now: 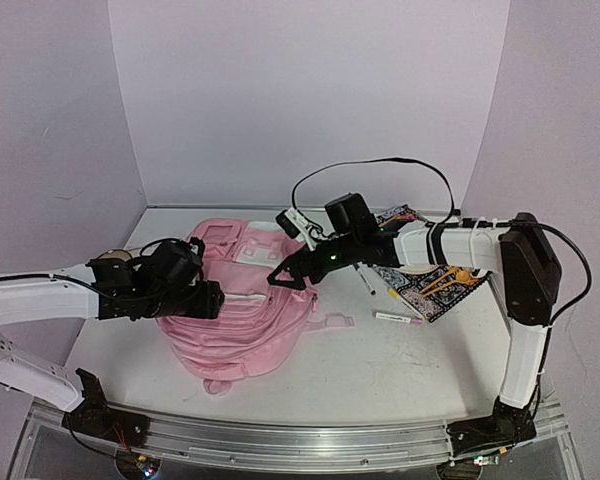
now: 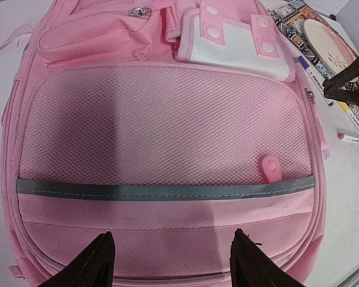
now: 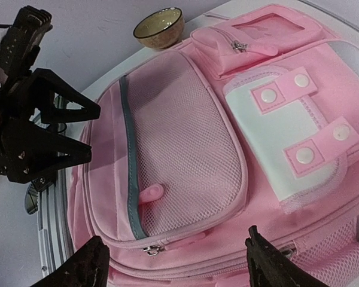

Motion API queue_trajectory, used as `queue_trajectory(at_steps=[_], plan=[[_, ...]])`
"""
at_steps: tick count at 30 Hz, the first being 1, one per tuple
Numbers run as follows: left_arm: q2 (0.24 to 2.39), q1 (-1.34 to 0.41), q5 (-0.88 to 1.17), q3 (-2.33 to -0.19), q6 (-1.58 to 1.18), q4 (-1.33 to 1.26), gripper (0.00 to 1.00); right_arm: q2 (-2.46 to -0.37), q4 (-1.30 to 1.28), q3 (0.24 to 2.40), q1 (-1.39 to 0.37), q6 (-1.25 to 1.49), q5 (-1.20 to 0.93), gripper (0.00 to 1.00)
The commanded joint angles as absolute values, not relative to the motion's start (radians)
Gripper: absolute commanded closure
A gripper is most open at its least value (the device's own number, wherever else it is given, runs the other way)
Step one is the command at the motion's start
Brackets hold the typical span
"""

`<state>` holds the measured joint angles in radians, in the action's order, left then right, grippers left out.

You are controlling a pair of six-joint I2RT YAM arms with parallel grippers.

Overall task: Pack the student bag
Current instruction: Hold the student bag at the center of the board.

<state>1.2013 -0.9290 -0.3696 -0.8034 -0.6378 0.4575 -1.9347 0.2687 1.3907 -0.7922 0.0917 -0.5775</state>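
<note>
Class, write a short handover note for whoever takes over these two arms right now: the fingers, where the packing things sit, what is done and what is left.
Left gripper: fingers open, empty, above the student bag.
Right gripper: fingers open, empty, above the bag's other side.
Bag: lies flat on the table, front up; the visible zips look shut.
Loose things: a patterned book and a marker to the bag's right, and a bowl on the left arm's side.
Done: nothing appears packed.
Left: probably open a pocket, load the items, then zip up.
</note>
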Motion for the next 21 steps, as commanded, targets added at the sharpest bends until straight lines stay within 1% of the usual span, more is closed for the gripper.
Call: queue_trajectory(at_steps=[1, 10, 21], plan=[[1.226, -0.923, -0.352, -0.795, -0.660, 0.463, 0.33, -2.006, 0.261, 1.468, -0.805, 0.074, -0.665, 0.19], [1.247, -0.923, -0.316, -0.748, -0.689, 0.416, 0.33, -2.086, 0.261, 1.495, -0.825, 0.106, -0.711, 0.18], [1.289, -0.923, -0.281, -0.719, -0.712, 0.332, 0.34, -2.037, 0.249, 1.398, -0.864, 0.107, -0.791, 0.23]])
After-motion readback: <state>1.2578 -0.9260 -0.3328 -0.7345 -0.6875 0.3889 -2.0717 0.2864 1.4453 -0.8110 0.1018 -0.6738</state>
